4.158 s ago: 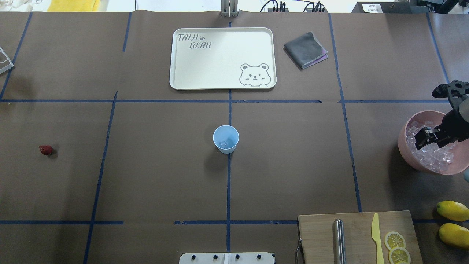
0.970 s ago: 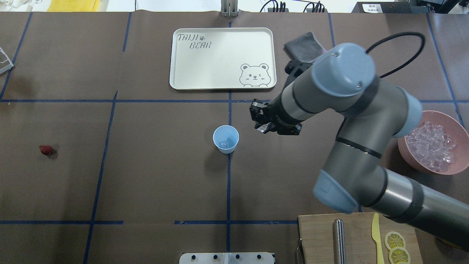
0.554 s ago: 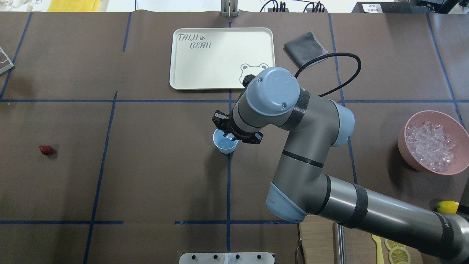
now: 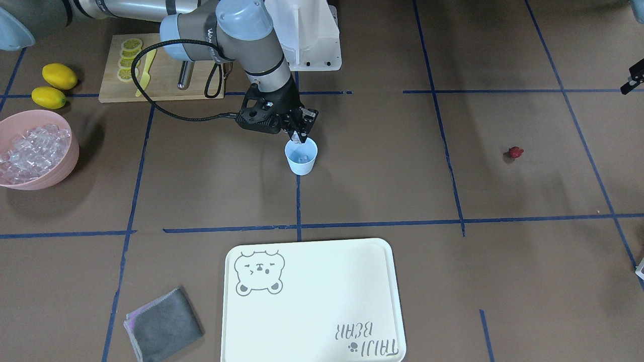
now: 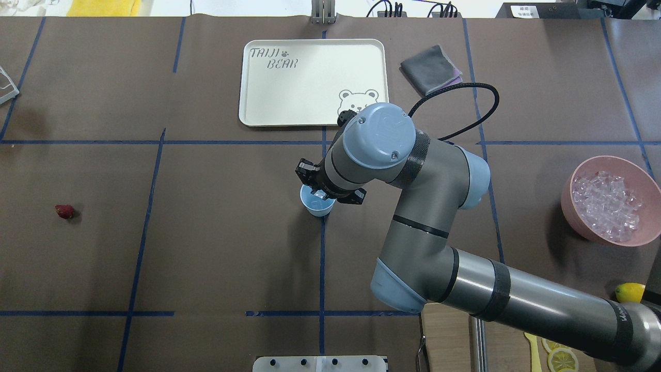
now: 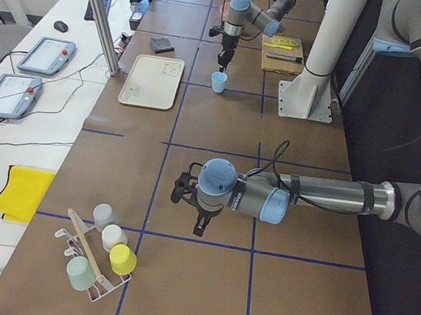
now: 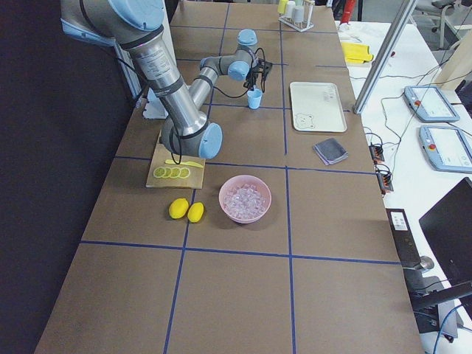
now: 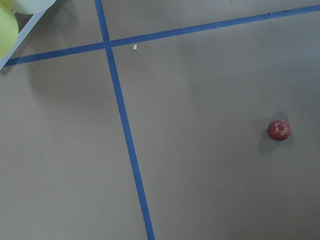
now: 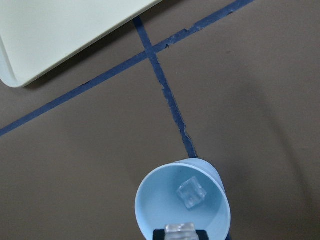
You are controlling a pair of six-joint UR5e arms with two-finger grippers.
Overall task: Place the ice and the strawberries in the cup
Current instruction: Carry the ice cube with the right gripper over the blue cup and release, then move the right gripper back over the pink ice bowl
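The cup (image 5: 314, 207) stands upright, mouth up, on the blue tape line at the table's middle, with one ice cube (image 9: 191, 192) on its floor. The right gripper (image 4: 301, 138) hangs just over the rim, clamped on a second ice cube (image 9: 181, 230). The right wrist view shows both cubes plainly, while the arm crowds them overhead. The strawberry (image 8: 279, 130) lies well apart, toward the robot's left. The left gripper (image 6: 198, 228) is wide open.

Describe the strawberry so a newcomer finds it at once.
Start at the white bear tray at the far middle of the table, then come toward the robot to the pale-blue cup. Far toward the robot's left, alone on bare brown paper, lies the strawberry: tiny and dark red, unlike the larger yellow lemons at the opposite end.
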